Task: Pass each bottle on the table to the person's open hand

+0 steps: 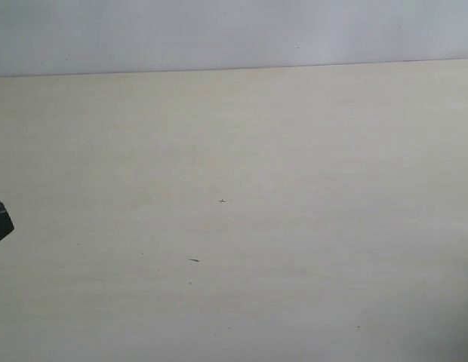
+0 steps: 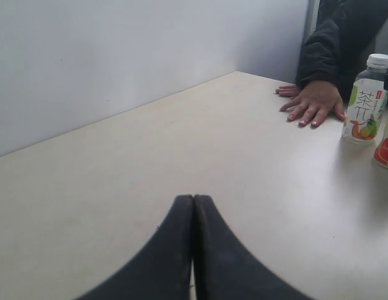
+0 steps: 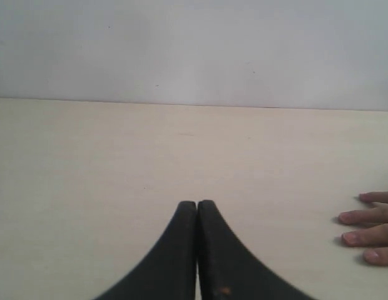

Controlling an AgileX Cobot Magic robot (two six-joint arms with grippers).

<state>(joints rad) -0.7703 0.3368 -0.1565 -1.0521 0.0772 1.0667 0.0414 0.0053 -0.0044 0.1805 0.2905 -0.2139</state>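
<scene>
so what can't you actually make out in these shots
- Plastic bottle with yellow-and-red label: left wrist view, cropped by the picture edge, cap unclear.
- Person's bare light-skinned hand: right wrist view, edge leaves only fingertips.
- Black part: exterior view, mostly off-frame, unidentifiable.
- Bottle count: exterior view shows none.

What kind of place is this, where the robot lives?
Probably a robot testing room, not a home. There is a plain pale table against a bare wall, the black left gripper and right gripper, and a person's hand resting flat near a drink bottle.
</scene>
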